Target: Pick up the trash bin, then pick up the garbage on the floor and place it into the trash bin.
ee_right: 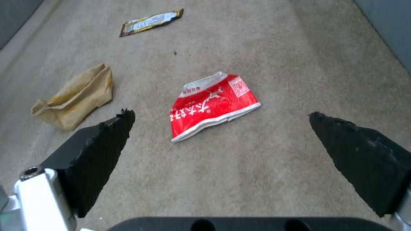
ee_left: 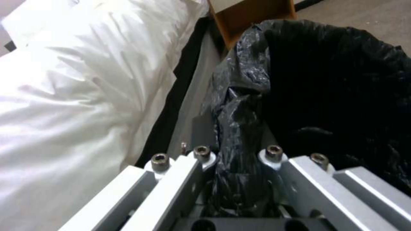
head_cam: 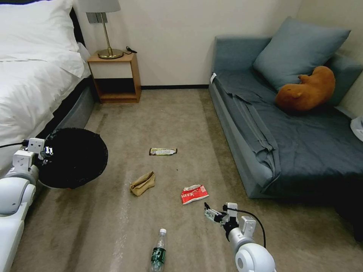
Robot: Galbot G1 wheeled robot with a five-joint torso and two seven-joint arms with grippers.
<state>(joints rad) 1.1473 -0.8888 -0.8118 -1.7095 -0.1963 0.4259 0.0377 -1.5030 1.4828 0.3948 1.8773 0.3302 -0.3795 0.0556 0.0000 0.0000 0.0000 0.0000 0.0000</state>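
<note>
A bedroom with tan carpet, a white bed (head_cam: 34, 75) on the left and a blue-grey sofa (head_cam: 287, 143) on the right. The robot's left tool (head_cam: 47, 153) is clamped on the rim of the trash bin (head_cam: 75, 156), a round bin lined with a crinkly black bag, holding it up beside the bed. In the left wrist view the bag's plastic (ee_left: 240, 128) is bunched between the tool's fingers (ee_left: 171, 189), with the white bedding (ee_left: 85, 89) alongside.

The right tool (head_cam: 211, 214) hangs low over the carpet with its jaws spread wide and holding nothing. Just ahead of it lies a crumpled red-and-white wrapper (head_cam: 194, 194); in the right wrist view this wrapper (ee_right: 212, 106) sits on the floor between the two dark fingers (ee_right: 98, 150), not touching them.

Other litter lies on the carpet (head_cam: 170, 121): a crumpled tan paper bag (head_cam: 142, 183) to the left of the red wrapper, a flat dark-and-gold snack wrapper (head_cam: 163, 151) farther off, and a clear plastic bottle with a green label (head_cam: 158, 251) nearest the robot. All are apart from one another.

A brown plush animal (head_cam: 306, 90) rests on the sofa against a cushion (head_cam: 298, 49).
</note>
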